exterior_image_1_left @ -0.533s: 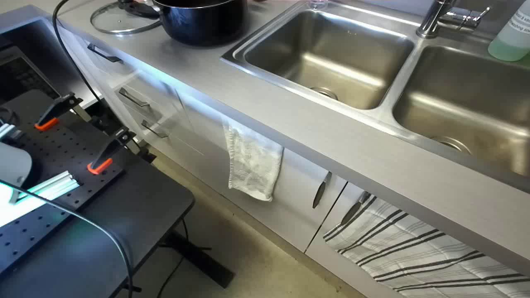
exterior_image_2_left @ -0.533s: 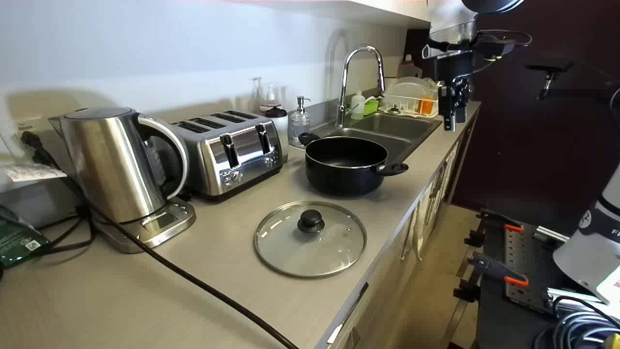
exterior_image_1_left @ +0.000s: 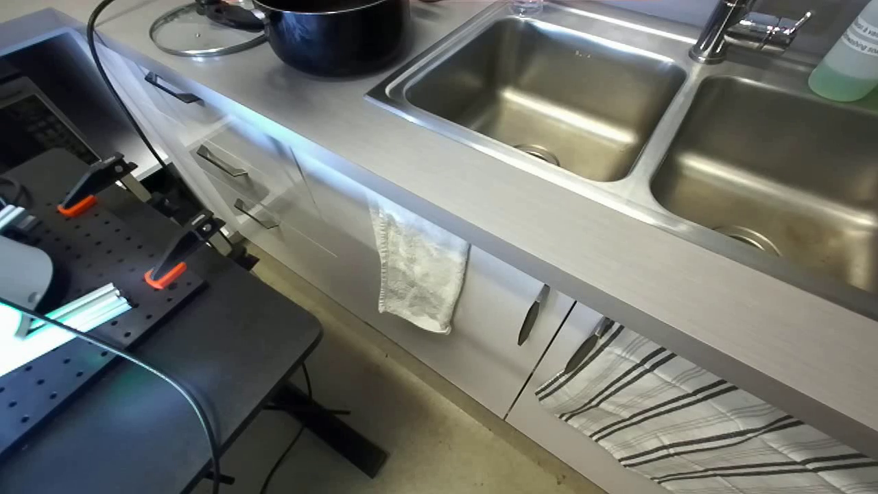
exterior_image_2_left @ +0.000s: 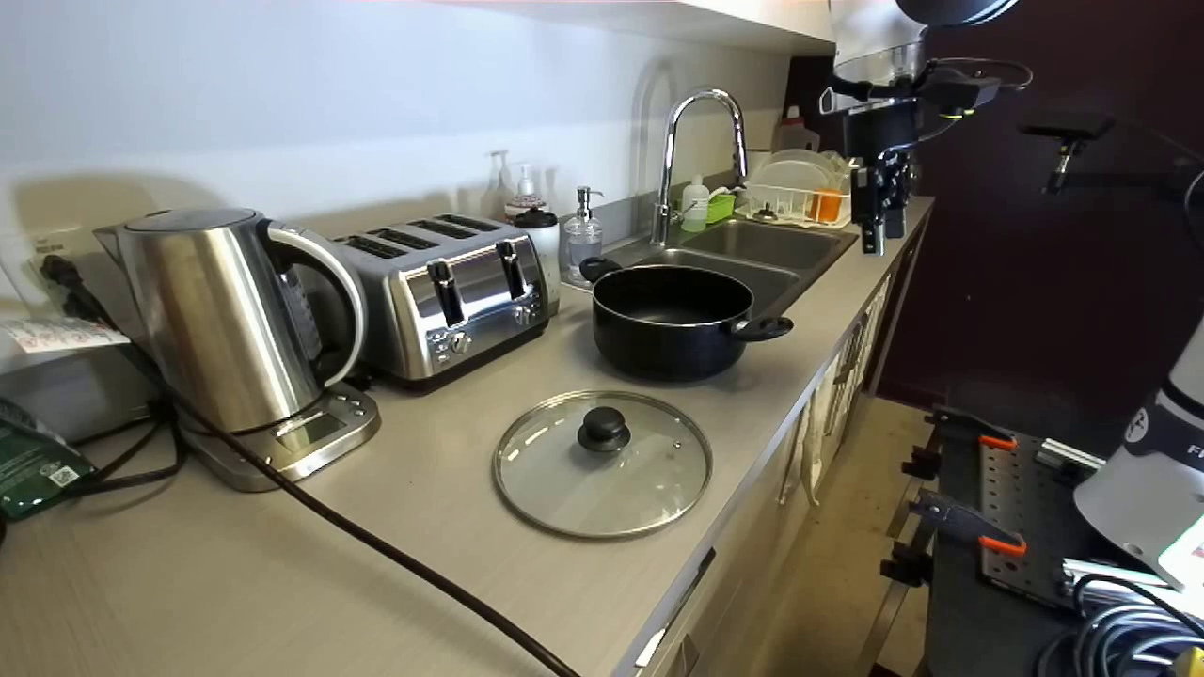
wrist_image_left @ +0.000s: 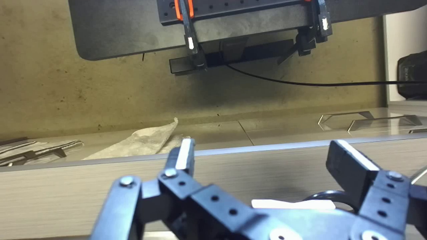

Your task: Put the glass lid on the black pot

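Observation:
The glass lid point(exterior_image_2_left: 649, 475) lies flat on the counter with its black knob up; it also shows at the upper left of an exterior view point(exterior_image_1_left: 195, 38). The black pot point(exterior_image_2_left: 668, 348) stands upright and uncovered beside the lid, between it and the sink; it shows in both exterior views point(exterior_image_1_left: 339, 41). My gripper point(exterior_image_2_left: 881, 243) is raised in the air beyond the pot, apart from both. In the wrist view its fingers point(wrist_image_left: 262, 156) are spread wide with nothing between them. A black loop point(wrist_image_left: 328, 194), apparently a pot handle, shows partly behind the right finger.
A toaster point(exterior_image_2_left: 451, 301) and kettle point(exterior_image_2_left: 216, 329) stand along the wall. A black cable point(exterior_image_2_left: 376, 543) crosses the counter near the lid. The double sink point(exterior_image_1_left: 549, 103), faucet point(exterior_image_2_left: 666, 160) and dish rack point(exterior_image_2_left: 800, 207) lie beyond the pot. The counter's front edge point(wrist_image_left: 267, 146) runs below the gripper.

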Available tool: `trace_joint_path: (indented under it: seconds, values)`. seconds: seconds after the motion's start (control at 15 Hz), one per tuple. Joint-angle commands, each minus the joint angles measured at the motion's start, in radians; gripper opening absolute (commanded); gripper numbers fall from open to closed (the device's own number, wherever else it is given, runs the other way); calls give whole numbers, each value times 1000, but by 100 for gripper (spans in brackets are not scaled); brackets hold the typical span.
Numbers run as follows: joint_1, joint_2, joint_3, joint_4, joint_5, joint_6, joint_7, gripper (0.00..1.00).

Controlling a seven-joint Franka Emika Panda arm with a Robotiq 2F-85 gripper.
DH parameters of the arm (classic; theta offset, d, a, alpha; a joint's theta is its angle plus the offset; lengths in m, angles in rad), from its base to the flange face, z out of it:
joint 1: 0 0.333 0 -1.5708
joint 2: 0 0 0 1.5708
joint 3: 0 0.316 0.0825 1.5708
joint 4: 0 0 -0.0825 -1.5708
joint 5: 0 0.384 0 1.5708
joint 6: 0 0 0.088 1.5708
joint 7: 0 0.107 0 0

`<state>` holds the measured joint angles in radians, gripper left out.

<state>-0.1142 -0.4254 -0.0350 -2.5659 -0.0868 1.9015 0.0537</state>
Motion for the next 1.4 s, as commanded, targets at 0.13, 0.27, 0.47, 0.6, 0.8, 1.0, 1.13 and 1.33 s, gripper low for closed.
trace_joint_path:
  seconds: [0.13,0.27,0.47,0.6,0.8,1.0,1.13,1.33]
  values:
    - [47,37,34,21,-25,7,-1,100]
    - [74,62,63,34,-42,10,-3,100]
    - [124,110,111,63,-77,22,-16,100]
    - [159,152,144,90,-109,36,-28,100]
    - [208,226,184,134,-160,74,-61,100]
    - [247,315,221,181,-232,110,-91,100]
    - [270,375,240,209,-287,140,-110,100]
    - [301,457,260,251,-376,203,-137,100]
